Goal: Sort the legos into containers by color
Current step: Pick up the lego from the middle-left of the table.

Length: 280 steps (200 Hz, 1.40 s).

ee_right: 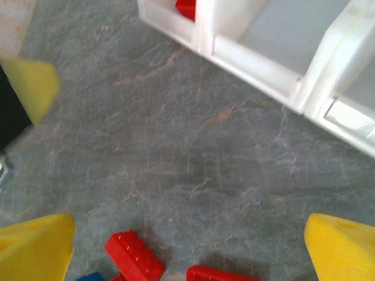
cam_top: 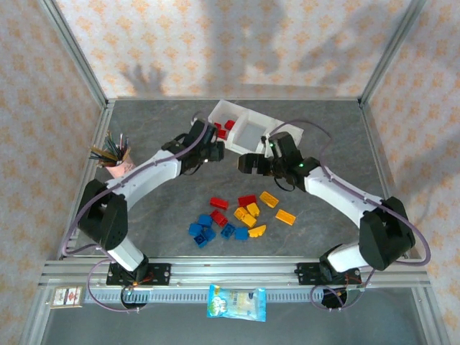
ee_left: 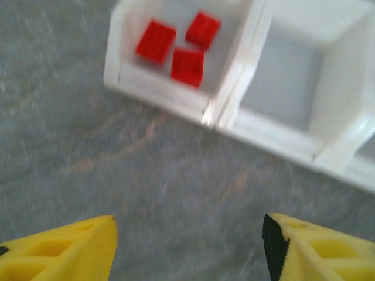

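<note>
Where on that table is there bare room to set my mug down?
Bare tabletop: the far-left stretch between the pen cup and the tray; the far-right corner past the tray's end; and the strip between tray and loose legos, though the left end effector and right end effector hover over it. Crowded: the middle front, where those legos lie scattered.

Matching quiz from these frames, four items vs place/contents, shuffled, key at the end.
Column A
1. tray's end compartment
2. blue legos
3. yellow-orange legos
4. pink cup

Column B
a. holds pens
b. holds three red bricks
c. loose, left part of the scatter
d. loose, right part of the scatter

Pairs: 1-b, 2-c, 3-d, 4-a
</note>
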### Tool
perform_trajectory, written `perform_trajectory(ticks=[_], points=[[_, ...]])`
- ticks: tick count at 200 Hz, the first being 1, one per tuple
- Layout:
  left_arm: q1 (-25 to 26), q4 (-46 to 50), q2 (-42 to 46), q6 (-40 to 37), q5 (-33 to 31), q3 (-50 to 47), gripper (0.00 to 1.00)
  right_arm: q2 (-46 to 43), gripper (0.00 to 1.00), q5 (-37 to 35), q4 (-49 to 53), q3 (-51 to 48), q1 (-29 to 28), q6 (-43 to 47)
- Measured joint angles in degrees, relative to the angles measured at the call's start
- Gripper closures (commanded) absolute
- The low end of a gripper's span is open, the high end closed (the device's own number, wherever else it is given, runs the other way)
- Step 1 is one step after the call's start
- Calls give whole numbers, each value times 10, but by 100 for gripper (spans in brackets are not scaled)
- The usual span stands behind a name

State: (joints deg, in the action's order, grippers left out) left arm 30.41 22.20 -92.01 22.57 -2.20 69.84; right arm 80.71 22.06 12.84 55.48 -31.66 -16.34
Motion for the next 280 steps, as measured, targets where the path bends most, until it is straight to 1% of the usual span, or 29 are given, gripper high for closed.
perform_trajectory(ticks=[36, 65, 115, 167, 245, 280], points=[[33, 39, 55, 7, -2, -82, 23, -25, 0, 0, -1, -43, -31, 6], [52, 55, 100, 22, 3, -137, 22, -46, 0, 3, -13, -92, -50, 8], [83, 66, 109, 46, 21, -178, 18, -50, 0, 0, -25, -134, -50, 5], [116, 53, 63, 54, 46, -177, 14, -62, 0, -26, -32, -144, -50, -3], [138, 38, -19, 43, 61, -151, 13, -76, 0, -43, -39, -159, -50, -10], [139, 27, -42, 39, 60, -150, 20, -76, 0, -45, -39, -159, -49, -10]])
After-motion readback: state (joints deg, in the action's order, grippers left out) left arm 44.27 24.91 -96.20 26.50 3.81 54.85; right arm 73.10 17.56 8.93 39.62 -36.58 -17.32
